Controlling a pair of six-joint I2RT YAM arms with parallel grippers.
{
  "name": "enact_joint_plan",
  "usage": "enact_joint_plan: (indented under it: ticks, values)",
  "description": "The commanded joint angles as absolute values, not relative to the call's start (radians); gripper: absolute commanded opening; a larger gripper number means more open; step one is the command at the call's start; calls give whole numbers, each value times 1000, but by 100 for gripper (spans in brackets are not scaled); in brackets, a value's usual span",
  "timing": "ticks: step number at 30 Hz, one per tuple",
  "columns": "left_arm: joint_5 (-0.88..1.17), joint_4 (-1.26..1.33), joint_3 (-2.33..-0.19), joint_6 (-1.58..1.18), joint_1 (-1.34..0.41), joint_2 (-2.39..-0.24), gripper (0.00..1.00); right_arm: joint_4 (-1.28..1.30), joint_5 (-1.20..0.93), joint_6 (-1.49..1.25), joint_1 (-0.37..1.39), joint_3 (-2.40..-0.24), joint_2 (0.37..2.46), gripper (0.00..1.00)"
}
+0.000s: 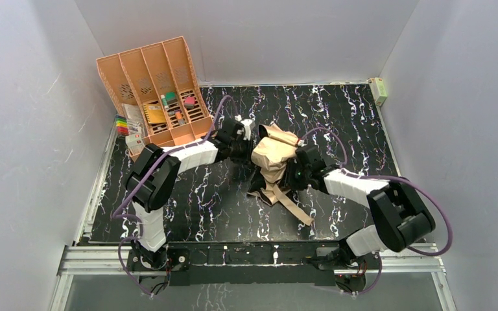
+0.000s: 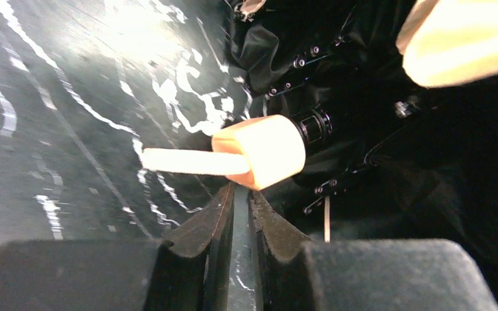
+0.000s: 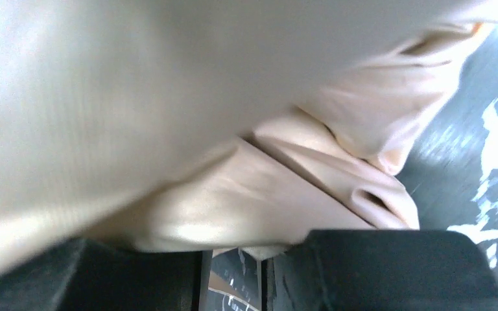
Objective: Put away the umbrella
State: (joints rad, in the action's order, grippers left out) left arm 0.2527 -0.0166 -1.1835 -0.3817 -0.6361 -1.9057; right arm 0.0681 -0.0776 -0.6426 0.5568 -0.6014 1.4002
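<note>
1. Table (image 1: 194,201): black top veined with white, walled in by pale panels.
2. Organizer (image 1: 152,71): rigid orange-peach plastic with slotted compartments, stood at the far left corner. Small items are seen in its lower slots; a bundle of coloured markers (image 1: 122,124) is placed just beside it on the left.
3. Left arm (image 1: 188,154) and right arm (image 1: 363,188): both are extended toward the table's middle, one on each side of the umbrella.
4. Umbrella (image 1: 273,159): pale peach-beige fabric, bunched and only partly folded, lying at the centre of the table between the two grippers, well apart from the organizer. Its dark frame (image 2: 337,97) is exposed in the left wrist view.
5. Strap (image 1: 295,206): matching fabric, trailed from the bundle toward the near edge, flat on the table.
6. Handle (image 2: 262,150): rounded peach cap, with the wrist loop (image 2: 191,162) stretched out to its side.
7. Left gripper (image 2: 240,194): fingers brought almost together, only a thin slit left, nothing seen pinched; tips are placed just under the handle.
8. Right gripper (image 1: 296,170): pressed into the fabric, fingertips covered by it; it is partly open.
9. Small pale block (image 1: 378,91): mounted at the far right corner.
</note>
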Motion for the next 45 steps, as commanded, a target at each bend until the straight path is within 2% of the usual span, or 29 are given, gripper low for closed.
enact_joint_plan:
  ticks: [1,9,14,17,23,29,35,39,45]
  values:
    - [261,-78,-1226,-337,-583,-1847,14,-46,-81,-526,473,-701,1465,37]
    - [234,-79,-1051,-363,-577,-1636,19,213,-205,-385,466,-720,1274,54]
    - [247,-64,-942,-404,-577,-1537,20,320,-272,-359,466,-659,1141,58]
    - [269,-41,-904,-426,-577,-1512,21,286,-325,-361,465,-608,1095,60]
    - [320,-15,-893,-453,-577,-1530,21,141,-429,-365,466,-584,1205,61]
    - [325,-9,-887,-455,-577,-1521,24,44,-422,-368,466,-589,1308,59]
    - [321,-14,-875,-455,-577,-1513,25,71,-414,-358,467,-607,1278,58]
    - [326,-7,-871,-461,-577,-1519,25,107,-304,-349,468,-616,1200,60]
    - [340,-8,-886,-462,-577,-1534,25,115,-287,-332,468,-631,1249,61]
